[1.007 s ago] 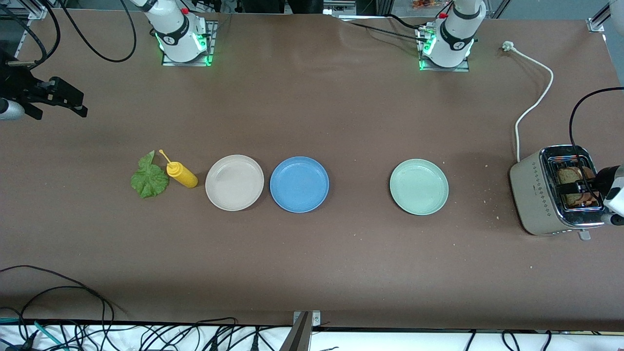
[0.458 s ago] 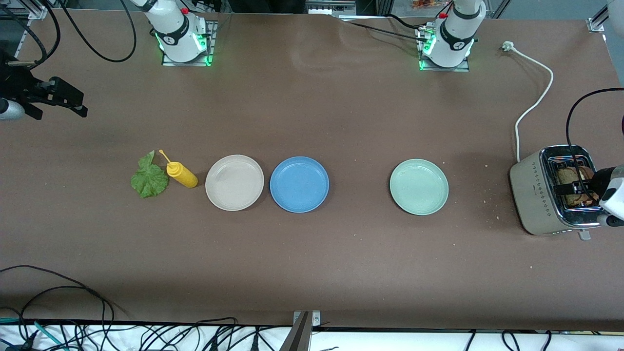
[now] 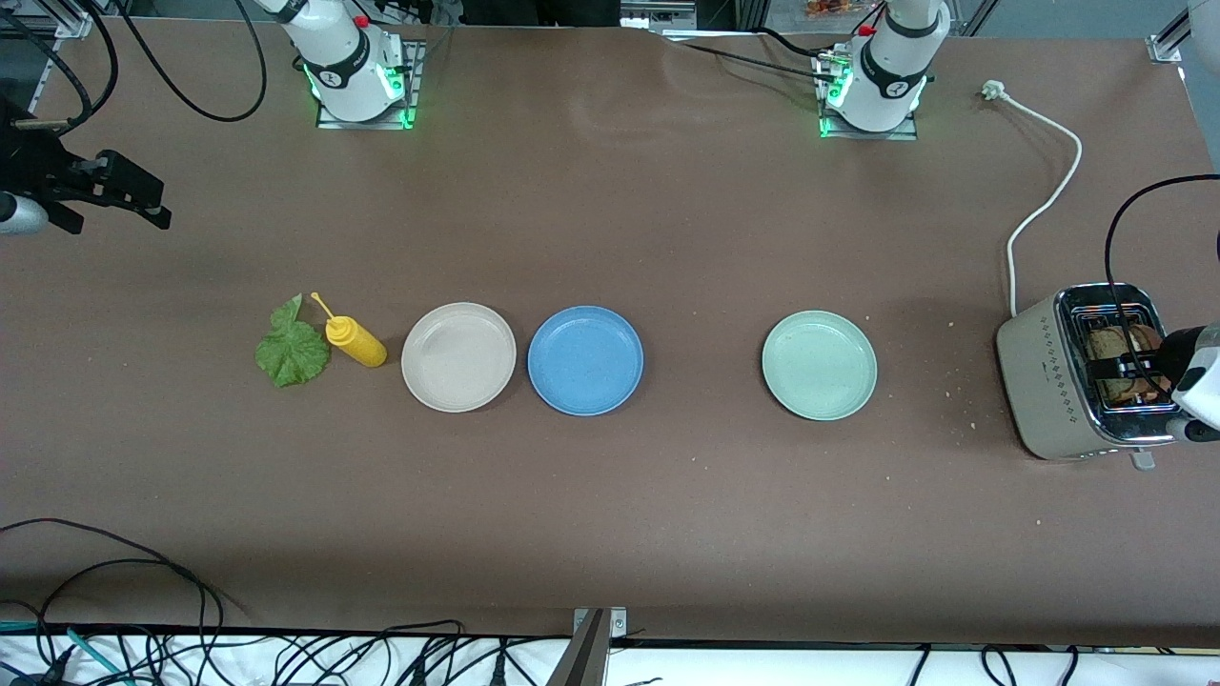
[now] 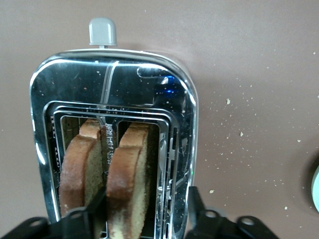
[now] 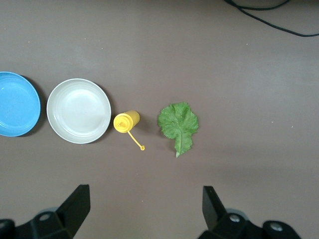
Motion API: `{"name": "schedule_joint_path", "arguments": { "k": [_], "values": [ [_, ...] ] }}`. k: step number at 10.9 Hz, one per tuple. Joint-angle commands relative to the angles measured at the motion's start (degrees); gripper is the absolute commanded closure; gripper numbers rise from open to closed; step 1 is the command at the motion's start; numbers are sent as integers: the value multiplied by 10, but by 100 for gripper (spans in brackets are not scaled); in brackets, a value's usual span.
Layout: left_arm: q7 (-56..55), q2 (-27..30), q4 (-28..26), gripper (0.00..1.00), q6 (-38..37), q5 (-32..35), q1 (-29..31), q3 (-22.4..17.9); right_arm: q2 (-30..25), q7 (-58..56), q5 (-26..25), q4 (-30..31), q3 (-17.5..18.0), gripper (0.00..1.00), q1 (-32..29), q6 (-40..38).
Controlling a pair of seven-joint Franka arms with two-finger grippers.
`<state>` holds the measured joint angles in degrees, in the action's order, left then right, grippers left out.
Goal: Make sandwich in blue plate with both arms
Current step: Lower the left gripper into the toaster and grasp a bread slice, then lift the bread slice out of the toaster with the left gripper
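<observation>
Two brown bread slices (image 3: 1110, 343) stand upright in the toaster (image 3: 1048, 381) at the left arm's end of the table. My left gripper (image 4: 144, 209) (image 3: 1134, 367) is down over the toaster, open. It straddles the slice (image 4: 130, 169) on the green plate's side. One finger sits between the two slices, the other stands apart by the slot's metal wall. The second slice (image 4: 79, 164) is beside it. The blue plate (image 3: 585, 360) (image 5: 15, 104) holds nothing. The lettuce leaf (image 3: 292, 351) (image 5: 178, 123) lies flat on the table. My right gripper (image 3: 143, 205) (image 5: 144, 204) waits open, high over the right arm's end of the table.
A yellow squeeze bottle (image 3: 355, 341) (image 5: 125, 121) lies between the lettuce and a beige plate (image 3: 458, 357) (image 5: 79, 110). A pale green plate (image 3: 819, 365) sits between the blue plate and the toaster. The toaster's white cord (image 3: 1044, 200) trails toward the left arm's base. Crumbs dot the table near the toaster.
The left gripper's jaws have narrowed round the bread slice in the toaster and it has shifted slightly. The right arm has not moved.
</observation>
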<state>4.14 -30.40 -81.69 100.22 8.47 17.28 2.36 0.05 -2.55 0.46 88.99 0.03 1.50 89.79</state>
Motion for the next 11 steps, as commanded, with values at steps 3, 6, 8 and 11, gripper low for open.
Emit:
{"name": "schedule_joint_path", "arguments": {
  "k": [3,6,8,11],
  "values": [
    [24,-5,13,100,-3,7,8,1,-3,3,-2,-7,2,0,-2,-10],
    [24,16,14,100,-29,7,7,4,-3,3,-3,-7,2,0,-2,-10],
    [24,49,14,100,-66,8,4,6,-4,3,-3,-7,3,0,-2,-10],
    [29,103,17,100,-122,7,3,24,-4,3,-3,-7,2,0,-2,-10]
  ]
}}
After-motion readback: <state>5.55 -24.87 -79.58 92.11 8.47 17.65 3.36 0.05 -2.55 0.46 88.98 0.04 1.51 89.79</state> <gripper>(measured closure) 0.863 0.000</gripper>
